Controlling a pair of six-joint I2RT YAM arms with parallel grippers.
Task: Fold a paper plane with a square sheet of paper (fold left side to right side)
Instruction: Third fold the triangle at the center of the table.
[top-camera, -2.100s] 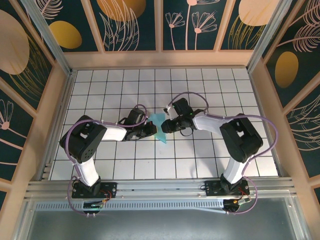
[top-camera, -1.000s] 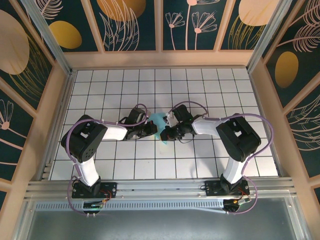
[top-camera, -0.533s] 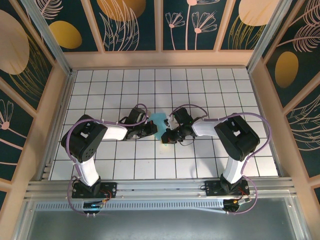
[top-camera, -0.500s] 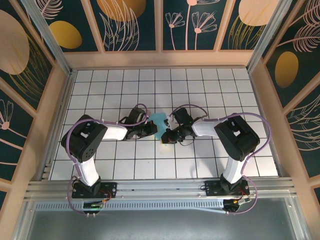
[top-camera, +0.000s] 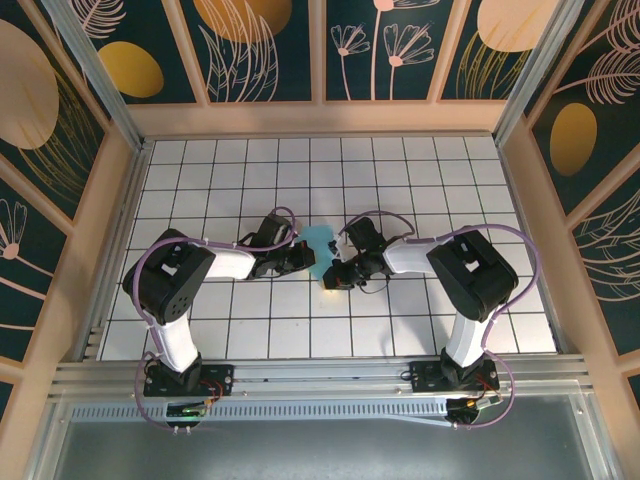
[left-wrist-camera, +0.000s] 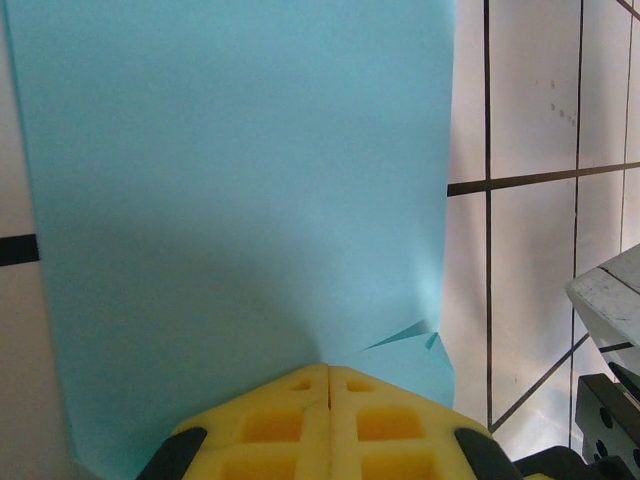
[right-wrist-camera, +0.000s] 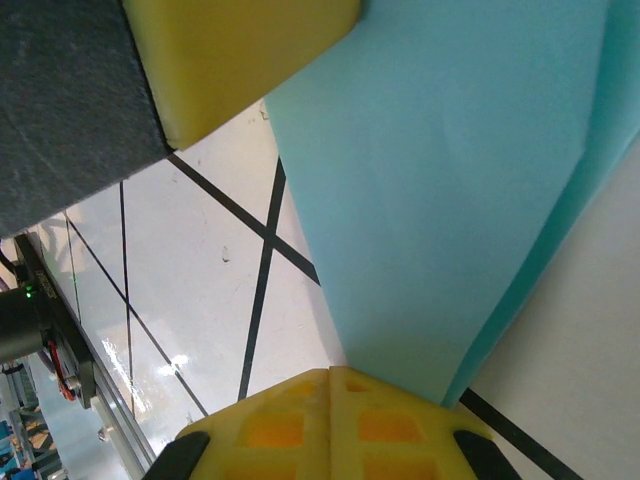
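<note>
The left gripper (top-camera: 306, 260) had stayed put, its pads pinched shut on the folded light-blue paper (top-camera: 319, 239) at mid-table. The right gripper (top-camera: 332, 279), likewise clamped on it, had slid nearer the arm bases than two seconds before.

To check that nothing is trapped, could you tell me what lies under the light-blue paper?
The white grid table shows around the edges of the light-blue paper and appears to continue beneath it. The part directly under the paper is covered, so anything lying there cannot be seen.
</note>
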